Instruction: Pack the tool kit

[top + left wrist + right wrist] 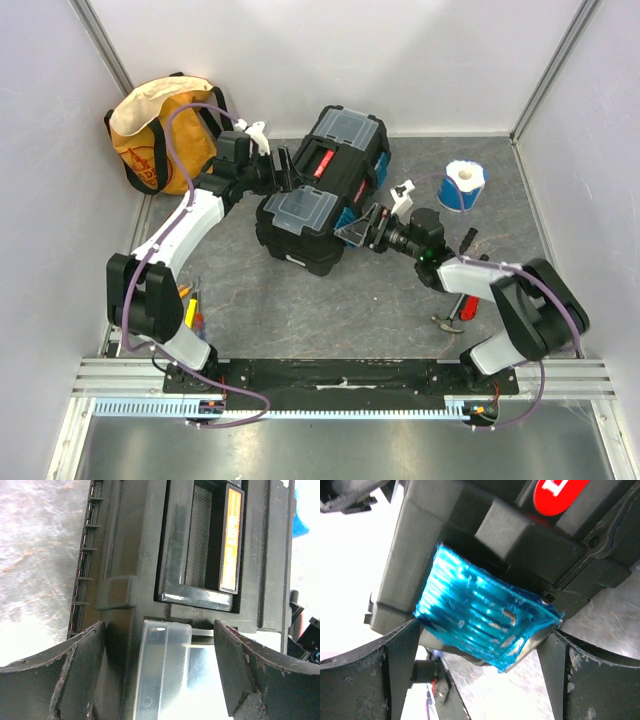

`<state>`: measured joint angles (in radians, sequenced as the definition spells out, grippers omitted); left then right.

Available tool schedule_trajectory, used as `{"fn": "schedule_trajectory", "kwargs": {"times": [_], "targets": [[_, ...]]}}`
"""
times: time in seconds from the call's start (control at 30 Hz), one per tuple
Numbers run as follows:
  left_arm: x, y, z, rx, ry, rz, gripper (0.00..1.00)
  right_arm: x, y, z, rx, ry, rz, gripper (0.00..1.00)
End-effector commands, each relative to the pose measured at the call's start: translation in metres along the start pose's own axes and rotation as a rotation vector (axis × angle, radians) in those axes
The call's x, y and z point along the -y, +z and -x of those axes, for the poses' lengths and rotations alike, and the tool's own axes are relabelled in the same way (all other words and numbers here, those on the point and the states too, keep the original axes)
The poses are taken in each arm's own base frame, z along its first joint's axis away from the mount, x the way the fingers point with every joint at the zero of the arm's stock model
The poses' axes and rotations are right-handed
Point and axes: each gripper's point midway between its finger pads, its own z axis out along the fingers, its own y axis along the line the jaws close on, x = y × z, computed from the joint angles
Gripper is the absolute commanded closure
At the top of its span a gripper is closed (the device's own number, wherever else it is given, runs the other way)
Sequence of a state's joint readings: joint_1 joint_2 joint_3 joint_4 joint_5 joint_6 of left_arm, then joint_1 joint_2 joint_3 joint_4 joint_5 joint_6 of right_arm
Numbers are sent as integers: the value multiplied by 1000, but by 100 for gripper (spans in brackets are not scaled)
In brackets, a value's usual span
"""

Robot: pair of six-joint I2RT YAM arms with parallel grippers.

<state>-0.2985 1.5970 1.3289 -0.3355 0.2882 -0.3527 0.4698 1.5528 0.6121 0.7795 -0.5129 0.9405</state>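
Tool kit [320, 190] mid-bench [330, 310], set at an angle, lid down. At its left end, left jaws spread wide beside the handle [200, 545] and a clear compartment lid [165, 670], gripping nothing. At its right side, right jaws spread wide around a blue latch [485, 625]. Probably the latching step; next, calls for pressing that latch shut while steadying the box.

Yellow bag [150, 150], blue-white roll [462, 186]
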Motion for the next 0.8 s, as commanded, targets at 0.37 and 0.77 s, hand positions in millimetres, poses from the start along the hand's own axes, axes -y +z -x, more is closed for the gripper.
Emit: {"fn": "schedule_trajectory", "kwargs": {"times": [0.37, 0.77], "targets": [[24, 7, -102, -376, -62, -132, 17, -43, -50, 61, 332, -427, -105, 2], [23, 8, -106, -383, -64, -130, 17, 40, -92, 84, 615, -213, -505, 2]]}}
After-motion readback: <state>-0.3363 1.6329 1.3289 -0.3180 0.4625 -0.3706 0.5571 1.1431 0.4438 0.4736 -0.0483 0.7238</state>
